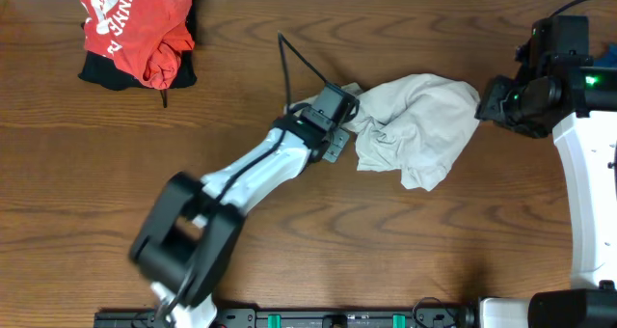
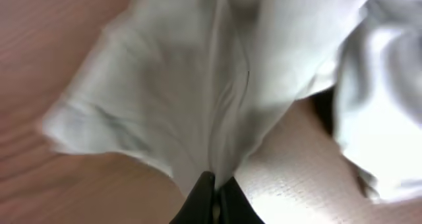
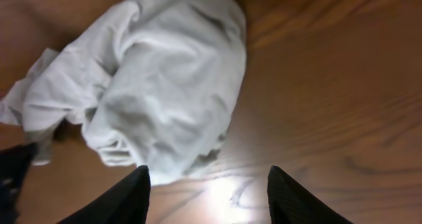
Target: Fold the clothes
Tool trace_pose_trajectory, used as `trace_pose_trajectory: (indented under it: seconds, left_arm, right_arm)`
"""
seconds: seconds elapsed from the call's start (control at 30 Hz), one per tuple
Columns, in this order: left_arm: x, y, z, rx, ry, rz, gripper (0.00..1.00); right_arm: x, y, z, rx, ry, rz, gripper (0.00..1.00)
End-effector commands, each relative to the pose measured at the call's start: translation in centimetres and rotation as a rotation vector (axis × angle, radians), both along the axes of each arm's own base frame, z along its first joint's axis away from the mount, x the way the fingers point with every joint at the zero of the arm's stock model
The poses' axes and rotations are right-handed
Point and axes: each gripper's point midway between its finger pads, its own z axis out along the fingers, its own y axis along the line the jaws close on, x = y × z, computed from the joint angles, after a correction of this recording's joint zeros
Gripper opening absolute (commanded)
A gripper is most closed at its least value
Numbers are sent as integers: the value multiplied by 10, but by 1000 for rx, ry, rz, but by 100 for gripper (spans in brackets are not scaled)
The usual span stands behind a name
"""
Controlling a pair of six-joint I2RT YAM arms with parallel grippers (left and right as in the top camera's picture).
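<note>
The clothes are one pale beige shirt (image 1: 416, 127), lying crumpled on the wooden table right of centre. My left gripper (image 1: 347, 118) is at the shirt's left edge. In the left wrist view its black fingertips (image 2: 204, 188) are pinched together on a fold of the shirt (image 2: 217, 85), and fabric fans out from them. My right gripper (image 1: 485, 103) is just off the shirt's right edge. Its fingers (image 3: 135, 191) stand apart over bare wood, with nothing between them. The shirt (image 3: 158, 85) lies ahead of them and to the left.
A red garment with white lettering (image 1: 135, 29) lies on something black at the back left corner. The left arm (image 1: 241, 178) crosses the table from the front left. A black cable (image 1: 304, 68) runs behind the left gripper. The right arm's white forearm is at the right edge.
</note>
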Motion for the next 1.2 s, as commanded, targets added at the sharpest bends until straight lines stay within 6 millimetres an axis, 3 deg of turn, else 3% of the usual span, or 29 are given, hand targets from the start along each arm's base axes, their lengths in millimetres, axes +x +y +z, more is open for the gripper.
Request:
trace_pose_trajectory:
  seconds: [0.0,0.13,0.2,0.3,0.4,0.43,0.47,0.5,0.53,0.6,0.7,0.87,1.0,1.17]
  left_arm:
    - [0,9,74,-59,-128,26,6]
    - [-18,22,128,-108,-194,28,6]
    - [-25,27,146,-125,-219,28,6]
    - [-33,34,159,-131,-236,33,6]
    - [-37,37,155,-117,-215,32,6]
    - [-38,37,150,-106,-200,32,7]
    - [-38,38,145,-95,-185,31,17]
    - [-38,37,138,-87,-172,30,41]
    - [-38,36,131,-81,-156,26,56]
    - [-37,29,112,-77,-108,9,77]
    - [-34,14,85,-94,-43,-25,84]
    - [-16,-3,27,-60,13,-52,85]
    - [-9,-8,-19,-25,61,-52,85]
    - [-7,-6,-51,6,98,-48,85]
  right_arm:
    - [-6,20,-4,101,29,51,57]
    - [-16,38,-5,161,66,111,62]
    - [-21,43,-7,162,88,127,71]
    - [-28,54,-15,162,120,159,82]
    - [-31,64,-31,161,140,188,86]
    - [-32,67,-38,161,145,193,89]
    - [-32,67,-45,161,150,186,91]
    - [-31,66,-54,159,155,164,91]
    - [-31,64,-61,154,157,141,91]
    - [-27,59,-75,142,147,103,91]
    - [-21,60,-87,144,123,99,91]
    - [-20,60,-95,144,112,99,92]
    - [-20,59,-95,143,113,100,92]
    - [-20,58,-95,137,113,98,92]
